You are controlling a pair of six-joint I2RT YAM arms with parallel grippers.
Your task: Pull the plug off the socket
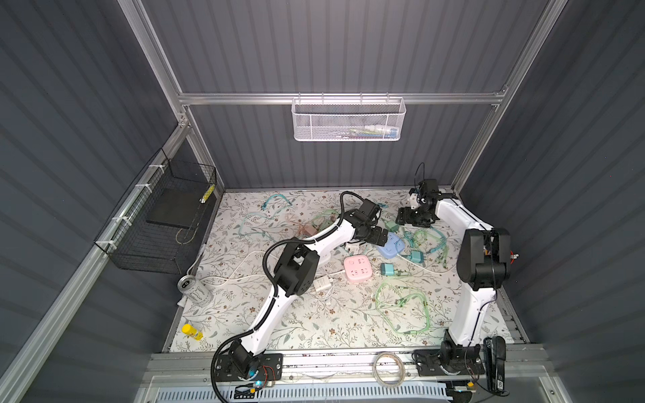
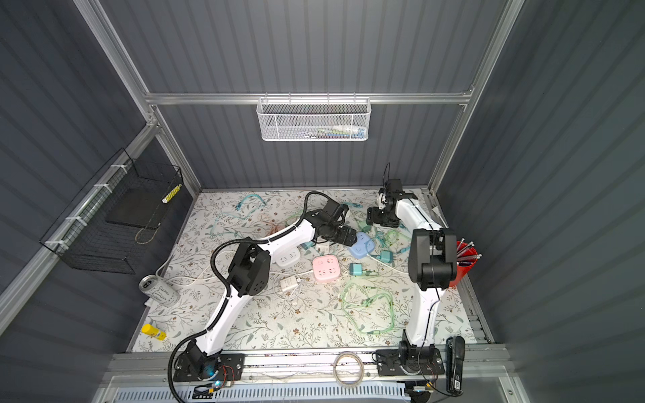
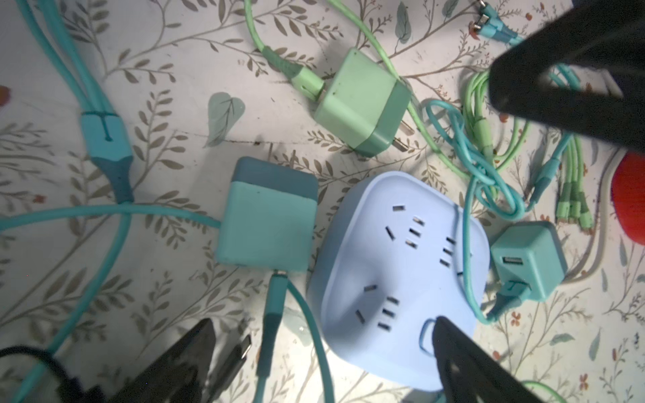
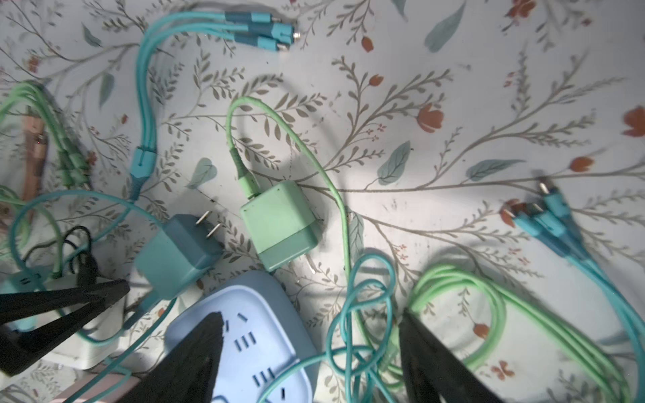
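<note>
The light blue socket [image 3: 401, 279] lies face up on the floral mat, and its slots show no plug in them; a teal cable crosses its face. A green plug [image 3: 359, 101] lies on its side just beyond it, prongs bare. A teal plug [image 3: 268, 216] lies against the socket's other side, prongs also bare [image 4: 209, 226]. My left gripper [image 3: 321, 349] is open, one finger over the socket's corner. My right gripper [image 4: 310, 331] is open too, straddling the socket's [image 4: 251, 331] edge and a cable tangle, with the green plug [image 4: 282, 223] ahead. In both top views the grippers [image 1: 382, 237] [image 1: 406, 218] are apart, only the left one at the socket [image 2: 363, 244].
A pink socket [image 1: 357, 267] and two teal adapters [image 1: 416, 256] [image 1: 386, 269] lie nearby. A white socket [image 2: 288, 258] sits under the left arm. Green cables [image 1: 401, 307] loop at the front right. A can [image 1: 195, 291], a yellow bottle [image 1: 192, 331] and a red cup [image 2: 462, 261] stand at the edges.
</note>
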